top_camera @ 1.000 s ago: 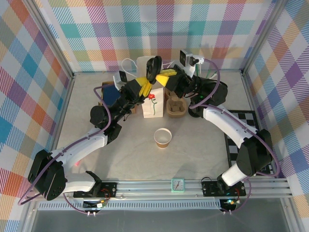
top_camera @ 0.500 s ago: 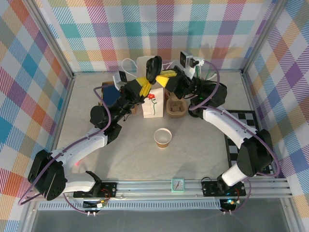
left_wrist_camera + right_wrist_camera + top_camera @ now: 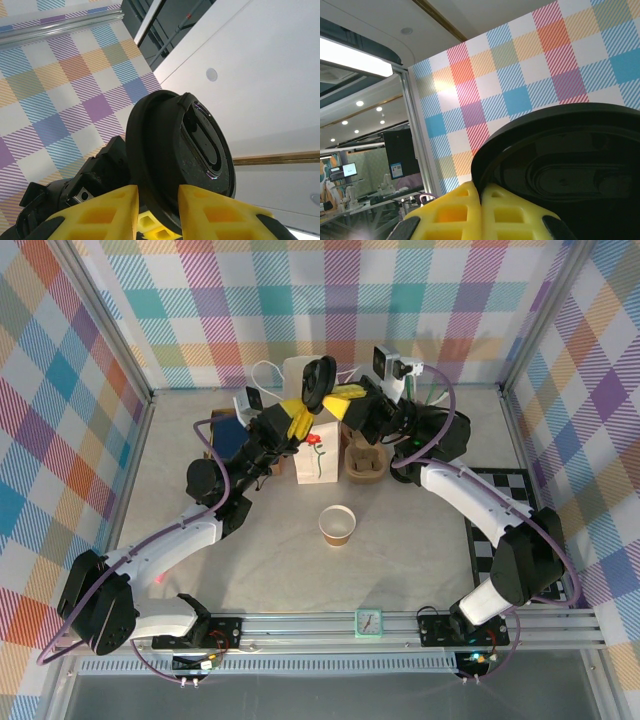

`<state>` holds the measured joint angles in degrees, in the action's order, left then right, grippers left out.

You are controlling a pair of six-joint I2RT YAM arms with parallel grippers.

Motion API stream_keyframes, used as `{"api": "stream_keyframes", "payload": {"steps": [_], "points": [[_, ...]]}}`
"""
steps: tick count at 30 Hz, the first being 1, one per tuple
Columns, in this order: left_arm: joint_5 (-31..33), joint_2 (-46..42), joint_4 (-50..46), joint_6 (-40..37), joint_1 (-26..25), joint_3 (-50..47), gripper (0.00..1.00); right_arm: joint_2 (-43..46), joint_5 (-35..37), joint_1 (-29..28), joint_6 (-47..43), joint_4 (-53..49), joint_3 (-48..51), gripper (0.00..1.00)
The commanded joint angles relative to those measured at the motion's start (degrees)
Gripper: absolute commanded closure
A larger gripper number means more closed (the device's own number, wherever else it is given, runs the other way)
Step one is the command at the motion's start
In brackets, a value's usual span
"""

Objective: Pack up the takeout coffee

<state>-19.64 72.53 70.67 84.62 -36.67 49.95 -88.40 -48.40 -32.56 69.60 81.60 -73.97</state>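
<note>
Top external view: black cup lid up in the air, directly over the open mouth of the white flowered paper bag, tipped and seen as a dark oval. Gripped from the bag's left side by the yellow left fingers, parted only narrowly. Left wrist view: black lid wedged between the two left fingers, one on each side of the rim, pinching it. Gripped from the bag's right side by the yellow right fingers, likewise above the bag. Right wrist view: right fingers closed on the lid's thin rim, pinching it. Down on the worktop: brown cup tray just right of the bag, lidless brown cup in front of the bag, well apart from both pairs of fingers.
</note>
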Motion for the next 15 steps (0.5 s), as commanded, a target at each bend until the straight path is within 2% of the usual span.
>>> {"api": "stream_keyframes", "payload": {"steps": [1,15], "points": [[-0.7,-2.8,6.5,0.0,-0.5,1.3,0.73,-0.5,-1.2,-0.4,-0.5,-1.0,1.2,1.00],[-0.2,-3.5,6.6,-0.1,-0.5,1.2,0.81,-0.3,0.9,-0.4,-0.5,-1.0,3.0,1.00]]}}
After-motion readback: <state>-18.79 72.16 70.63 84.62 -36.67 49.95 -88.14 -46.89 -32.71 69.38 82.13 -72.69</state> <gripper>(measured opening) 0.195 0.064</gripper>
